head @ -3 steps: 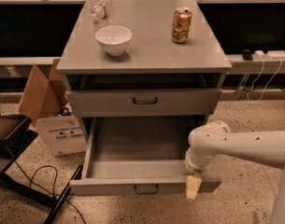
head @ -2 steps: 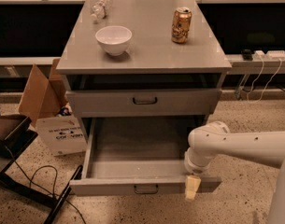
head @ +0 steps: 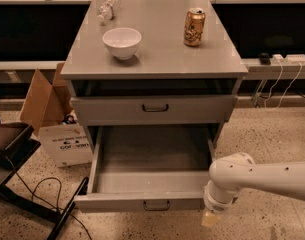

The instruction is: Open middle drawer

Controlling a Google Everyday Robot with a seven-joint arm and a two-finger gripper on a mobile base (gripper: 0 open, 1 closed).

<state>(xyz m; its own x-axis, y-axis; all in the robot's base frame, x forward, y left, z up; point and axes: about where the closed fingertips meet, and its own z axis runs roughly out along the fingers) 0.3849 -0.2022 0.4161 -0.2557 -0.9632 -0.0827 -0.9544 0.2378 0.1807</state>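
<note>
Camera view has the end effector (head: 210, 218) nearest, low at the right corner of the middle drawer (head: 142, 202), off its handle; I cannot tell how far open it is. That drawer stands pulled well out, so the task looks done. Beyond, a bowl (head: 122, 41) and can (head: 194, 27) sit on the surface (head: 162, 61).

Speckled floor (head: 272, 134) all round; a cardboard box (head: 44, 101) stood left, and white cables (head: 281, 81) dangled off the ledge (head: 272, 64) right.
</note>
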